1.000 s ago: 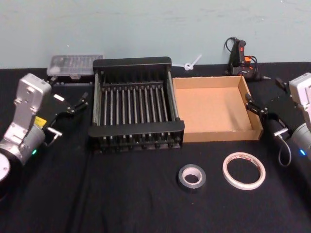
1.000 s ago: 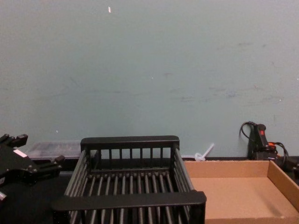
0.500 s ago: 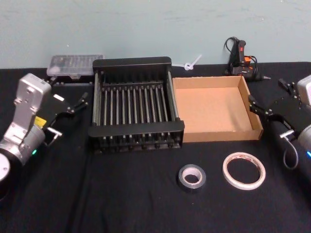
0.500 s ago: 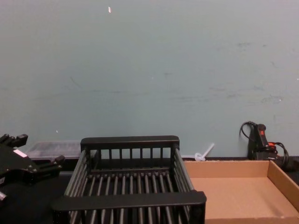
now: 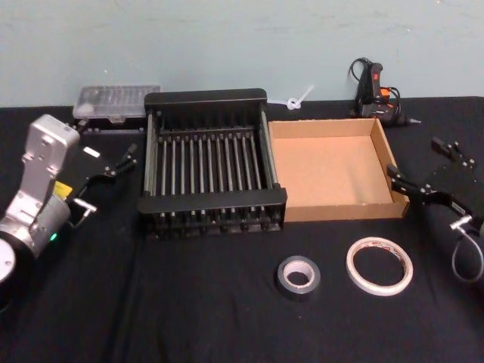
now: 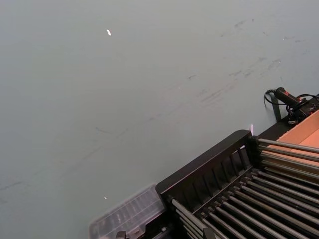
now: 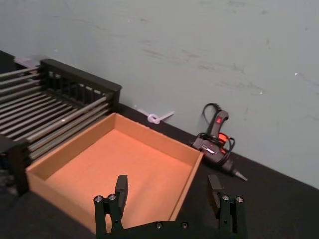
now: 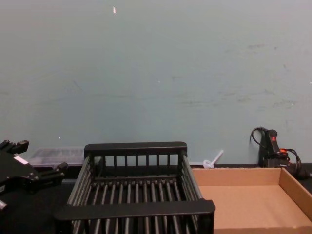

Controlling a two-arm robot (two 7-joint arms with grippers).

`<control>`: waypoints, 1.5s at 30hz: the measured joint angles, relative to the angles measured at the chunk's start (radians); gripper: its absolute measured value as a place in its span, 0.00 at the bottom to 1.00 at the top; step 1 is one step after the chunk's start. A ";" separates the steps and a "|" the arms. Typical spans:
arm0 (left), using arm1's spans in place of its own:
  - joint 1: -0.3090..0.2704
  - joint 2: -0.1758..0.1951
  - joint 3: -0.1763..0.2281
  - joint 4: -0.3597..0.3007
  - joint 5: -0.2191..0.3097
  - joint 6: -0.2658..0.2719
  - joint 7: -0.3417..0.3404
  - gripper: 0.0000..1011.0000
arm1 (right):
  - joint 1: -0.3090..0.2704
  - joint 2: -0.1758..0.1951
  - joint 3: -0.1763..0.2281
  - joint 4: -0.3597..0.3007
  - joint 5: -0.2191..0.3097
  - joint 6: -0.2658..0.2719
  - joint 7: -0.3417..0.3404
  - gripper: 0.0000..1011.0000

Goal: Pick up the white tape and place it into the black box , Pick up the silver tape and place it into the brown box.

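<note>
White tape (image 5: 380, 265) and silver tape (image 5: 298, 275) both lie on the desk (image 5: 204, 302), nothing moved yet. Black box (image 5: 212, 162) and brown box (image 5: 333, 168) sit empty. Right end effector (image 5: 429, 172) hangs apart beside the brown box; left end effector (image 5: 113, 165) idles apart.

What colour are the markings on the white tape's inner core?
Red, printed along the inner core of the white tape; the head view shows it best.

Crate (image 5: 155, 203) sits left of the cardboard tray (image 5: 337, 209), touching it. Duct tape roll (image 5: 298, 275) and tape ring (image 5: 380, 265) lie nearer, ring to the right. Plastic case (image 5: 115, 102) far left behind crate, glue gun (image 5: 372, 91) behind tray.
</note>
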 joint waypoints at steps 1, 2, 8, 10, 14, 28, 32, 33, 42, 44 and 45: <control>0.000 0.000 0.000 0.000 0.000 0.000 0.000 0.99 | -0.004 0.003 0.003 -0.005 0.005 0.004 0.005 0.99; 0.000 0.000 0.000 0.000 0.000 0.000 0.000 0.99 | -0.016 0.009 0.011 -0.019 0.015 0.015 0.016 0.99; 0.000 0.000 0.000 0.000 0.000 0.000 0.000 0.99 | -0.055 0.031 0.035 -0.061 0.044 0.062 0.053 0.99; 0.000 0.000 0.000 0.000 0.000 0.000 0.000 0.99 | -0.071 0.041 0.042 -0.076 0.051 0.083 0.065 0.99; 0.000 0.000 0.000 0.000 0.000 0.000 0.000 0.99 | -0.096 0.049 0.050 -0.088 0.059 0.113 0.082 0.99; 0.000 0.000 0.000 0.000 0.000 0.000 0.000 0.99 | -0.154 0.051 0.067 -0.095 0.066 0.205 0.126 0.99; 0.000 0.000 0.000 0.000 0.000 0.000 0.000 0.99 | -0.159 0.046 0.068 -0.091 0.067 0.223 0.143 0.99; 0.000 0.000 0.000 0.000 0.000 0.000 0.000 0.99 | -0.160 0.043 0.068 -0.088 0.067 0.229 0.151 0.99; 0.000 0.000 0.000 0.000 0.000 0.000 0.000 0.99 | -0.162 0.028 0.066 -0.074 0.067 0.250 0.191 0.99; 0.000 0.000 0.000 0.000 0.000 0.000 0.000 0.99 | -0.160 0.024 0.061 -0.067 0.064 0.254 0.201 0.99; 0.000 0.000 0.000 0.000 0.000 0.000 0.000 0.99 | -0.158 0.022 0.059 -0.065 0.063 0.256 0.203 0.99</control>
